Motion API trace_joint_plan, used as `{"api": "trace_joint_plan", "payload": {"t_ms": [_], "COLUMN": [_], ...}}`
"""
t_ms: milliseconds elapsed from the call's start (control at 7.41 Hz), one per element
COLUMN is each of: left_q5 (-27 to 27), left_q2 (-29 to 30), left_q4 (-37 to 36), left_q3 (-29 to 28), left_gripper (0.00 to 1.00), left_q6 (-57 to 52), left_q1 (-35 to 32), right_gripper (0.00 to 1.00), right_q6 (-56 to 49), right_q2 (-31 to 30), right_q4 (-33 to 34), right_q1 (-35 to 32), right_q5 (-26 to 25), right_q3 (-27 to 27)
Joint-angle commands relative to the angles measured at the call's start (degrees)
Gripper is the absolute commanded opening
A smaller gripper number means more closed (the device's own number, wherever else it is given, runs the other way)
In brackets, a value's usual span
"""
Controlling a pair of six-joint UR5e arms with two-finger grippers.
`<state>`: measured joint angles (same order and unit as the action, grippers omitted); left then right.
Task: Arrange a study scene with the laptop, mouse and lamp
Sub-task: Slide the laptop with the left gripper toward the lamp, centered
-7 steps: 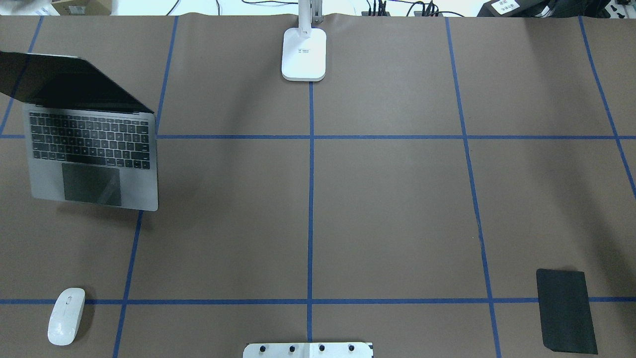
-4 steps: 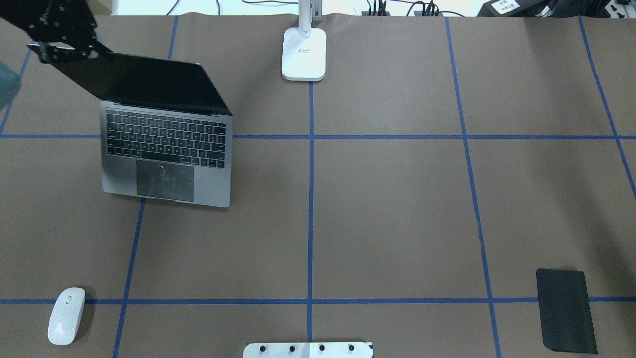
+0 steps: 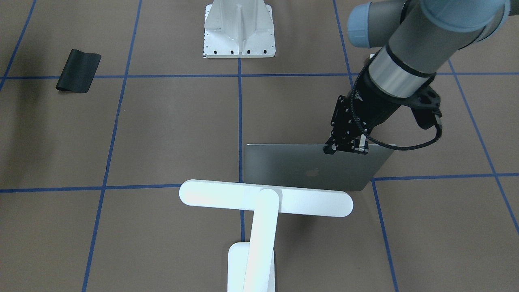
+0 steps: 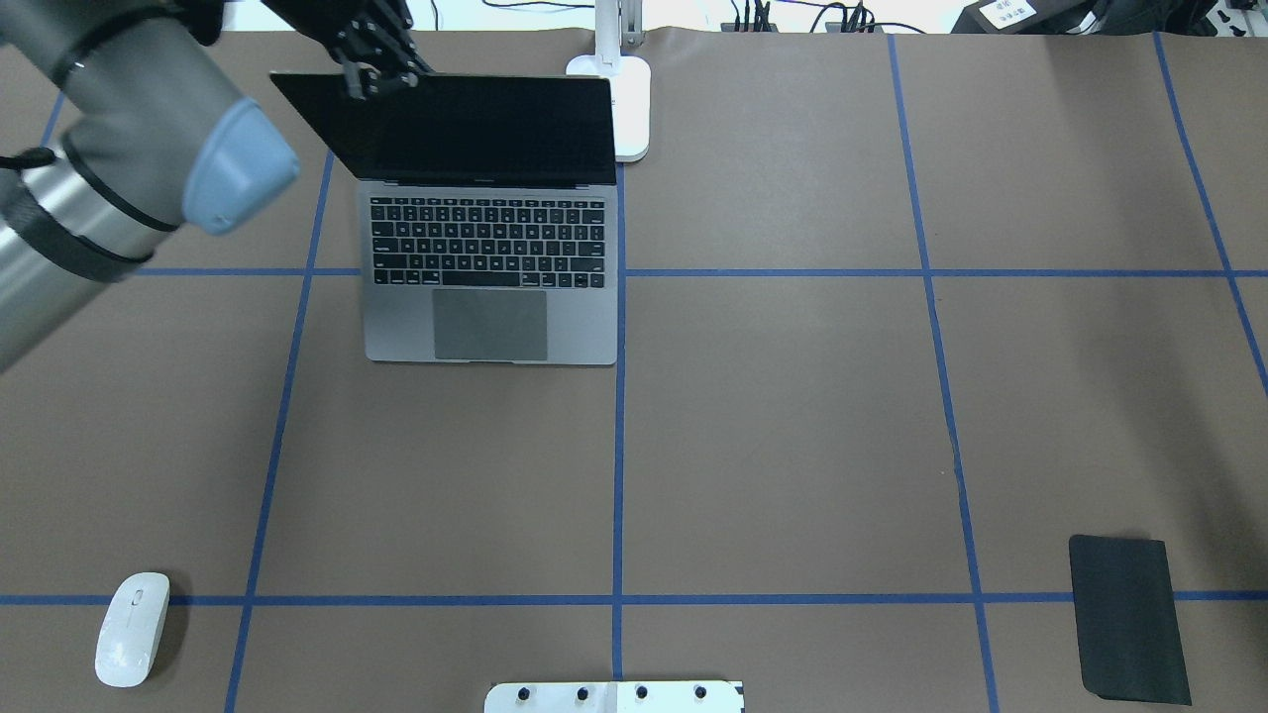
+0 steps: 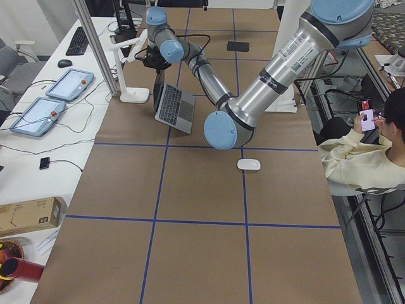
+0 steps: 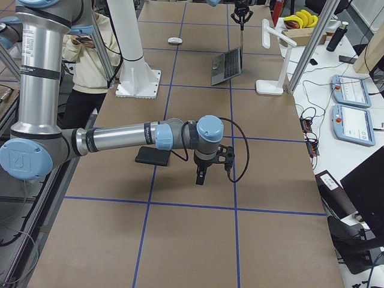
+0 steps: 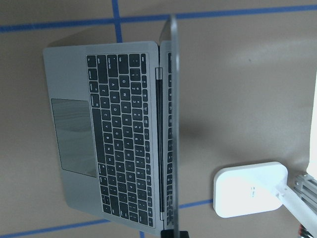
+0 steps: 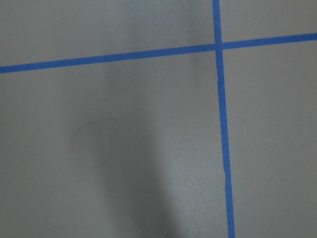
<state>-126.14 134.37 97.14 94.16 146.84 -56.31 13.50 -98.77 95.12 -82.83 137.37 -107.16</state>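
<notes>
The laptop [image 4: 490, 233] hangs open above the brown table, its right edge on the centre blue line, just before the lamp. My left gripper [image 4: 372, 75] is shut on the top edge of the laptop's lid; in the front view it [image 3: 346, 148] pinches the lid's upper edge above the apple logo [image 3: 311, 172]. The lamp base [image 4: 634, 109] is partly hidden behind the screen; its bar head [image 3: 265, 198] hangs over the lid's far side. The mouse [image 4: 132, 630] lies at the near left. My right gripper [image 6: 201, 175] hovers over the table near the black mat; it is open.
A black mat [image 4: 1129, 619] lies at the near right. The white ribbed pedestal [image 3: 239, 30] stands at the robot's edge, centre. The left arm [image 4: 109, 188] spans the far left of the table. A person sits beyond the table's side [image 5: 361, 158].
The laptop has been carried right from the far left edge to the centre line and turned square, held by its lid in my left gripper. Mouse, lamp and mat have not moved.
</notes>
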Motion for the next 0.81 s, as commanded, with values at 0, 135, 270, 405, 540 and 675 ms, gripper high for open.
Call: {"api": "trace_joint_plan", "payload": {"t_ms": [0, 135, 270, 405, 540, 675], "left_q5": [8.77, 11.76, 13.88, 15.73, 15.75, 15.75], "left_q2": [3.68, 6.75, 8.7, 10.37, 10.39, 9.95], "left_q4": [5.24, 6.73, 8.4, 11.2, 12.62, 12.72], "left_q3": [-4.48, -8.25, -12.03, -16.42, -18.46, -18.75], "left_gripper": [0.0, 0.0, 0.0, 0.0, 0.0, 0.0], "left_q6": [8.08, 9.85, 10.47, 9.87, 6.12, 2.08], "left_q1": [5.4, 6.72, 7.17, 7.52, 7.53, 7.44], "right_gripper": [1.0, 1.0, 1.0, 1.0, 1.0, 1.0], "right_q6": [-0.06, -0.06, -0.06, -0.06, 0.03, 0.12], "right_q2": [-2.21, -2.74, -2.74, -2.66, -2.39, -2.13], "right_q4": [-0.11, -0.11, 0.06, 0.15, 0.24, 0.24], "right_q1": [-0.05, -0.05, -0.05, -0.05, 0.04, 0.04], "right_q5": [0.09, 0.18, 0.18, 0.18, 0.27, 0.27], "right_q3": [-0.33, -0.24, -0.07, 0.19, 0.46, 0.55]}}
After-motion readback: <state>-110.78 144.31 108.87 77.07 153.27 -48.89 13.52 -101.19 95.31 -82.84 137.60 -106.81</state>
